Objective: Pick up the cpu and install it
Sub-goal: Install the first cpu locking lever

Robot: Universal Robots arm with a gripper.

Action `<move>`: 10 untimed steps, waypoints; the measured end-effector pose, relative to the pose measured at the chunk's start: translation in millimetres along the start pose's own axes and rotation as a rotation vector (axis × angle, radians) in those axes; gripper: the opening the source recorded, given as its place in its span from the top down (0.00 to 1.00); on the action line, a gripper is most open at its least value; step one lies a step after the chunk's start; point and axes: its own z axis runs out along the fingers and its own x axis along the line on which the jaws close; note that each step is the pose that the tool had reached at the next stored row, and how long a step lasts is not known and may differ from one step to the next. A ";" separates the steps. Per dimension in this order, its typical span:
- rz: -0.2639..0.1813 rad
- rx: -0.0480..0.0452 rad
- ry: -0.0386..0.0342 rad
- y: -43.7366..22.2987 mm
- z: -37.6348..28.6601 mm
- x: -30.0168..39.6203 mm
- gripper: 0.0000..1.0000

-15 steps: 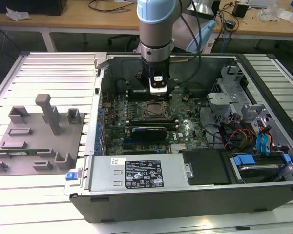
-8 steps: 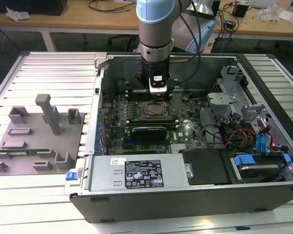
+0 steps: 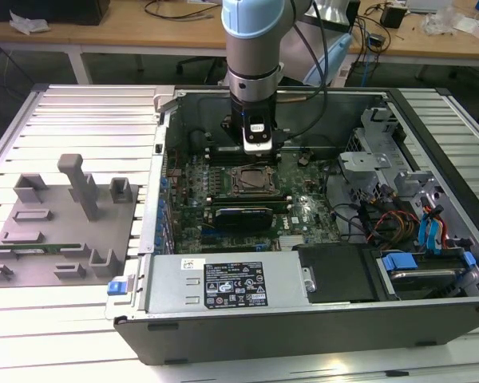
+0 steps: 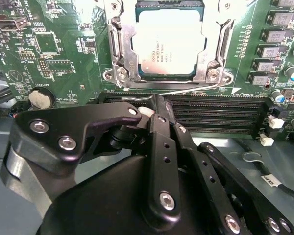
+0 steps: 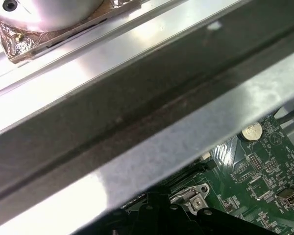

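Note:
The cpu, a flat square chip with a pale silver top, lies inside the metal-framed socket on the green motherboard. In the exterior view the socket sits mid-board inside the open computer case. My gripper hangs just behind the socket, over the black memory slots. Its black linkages fill the foreground of the second wrist view, a little apart from the cpu. Nothing shows held in it.
A grey tray with upright fixtures and a thin green memory stick lies at the exterior view's left. The power supply lines the case front, drive cages and cables the right. The case's metal rim crosses the first wrist view.

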 end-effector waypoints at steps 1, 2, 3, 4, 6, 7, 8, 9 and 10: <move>0.000 0.0011 -0.0006 0.0 0.1 0.0 0.89; 0.000 0.0026 -0.0015 0.0 0.3 0.0 0.89; 0.000 0.0042 -0.0024 -0.1 0.4 0.0 0.89; -0.001 0.0060 -0.0036 -0.1 0.6 0.0 0.89; -0.001 0.0083 -0.0048 -0.1 0.8 0.0 0.89; -0.001 0.0094 -0.0054 -0.1 1.0 0.1 0.89; -0.001 0.0113 -0.0066 -0.1 1.5 0.2 0.89; -0.002 0.0131 -0.0076 0.0 1.8 0.3 0.89; -0.002 0.0147 -0.0086 0.0 2.1 0.3 0.89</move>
